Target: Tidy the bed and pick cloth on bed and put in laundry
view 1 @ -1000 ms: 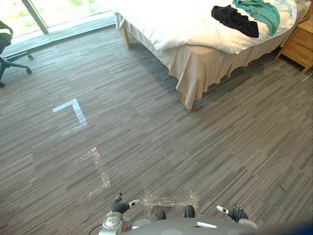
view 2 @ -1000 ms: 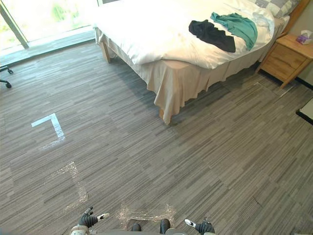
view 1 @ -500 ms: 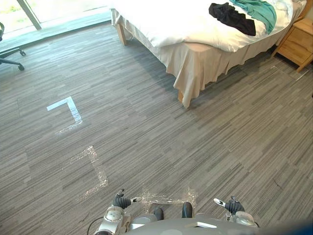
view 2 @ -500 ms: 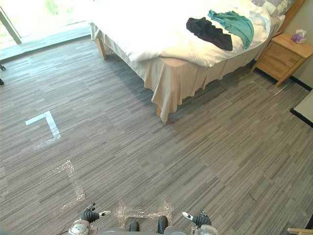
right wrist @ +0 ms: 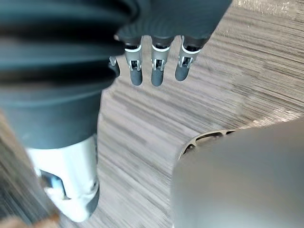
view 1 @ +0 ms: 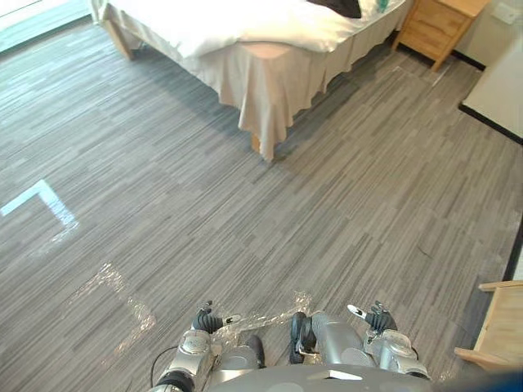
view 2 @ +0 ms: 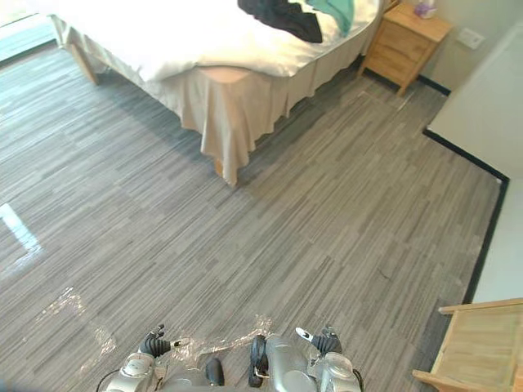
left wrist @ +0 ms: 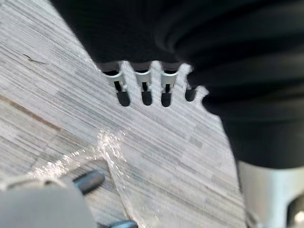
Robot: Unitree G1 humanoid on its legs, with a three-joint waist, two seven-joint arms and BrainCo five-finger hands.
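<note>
Because the black cloth (view 2: 282,18) and the teal cloth (view 2: 337,10) are limp fabric, expect them to be light, soft and shapeless. They should drape and trail rather than hold form, and nothing about them looks fragile. Both lie crumpled on the smooth white cover of the bed (view 2: 163,41), touching each other, near the edge that faces the wooden nightstand (view 2: 404,41). They are well away from the foot corner, where the beige skirt (view 2: 233,114) hangs in folds. Take hold at a raised fold near the middle of each heap, gathering enough fabric that no loose end drags. The left hand (view 2: 155,343) and right hand (view 2: 325,341) hang low over the striped grey carpet (view 2: 343,212), well apart from the bed. Their fingers (left wrist: 142,92) are relaxed and loosely straight, holding nothing.
</note>
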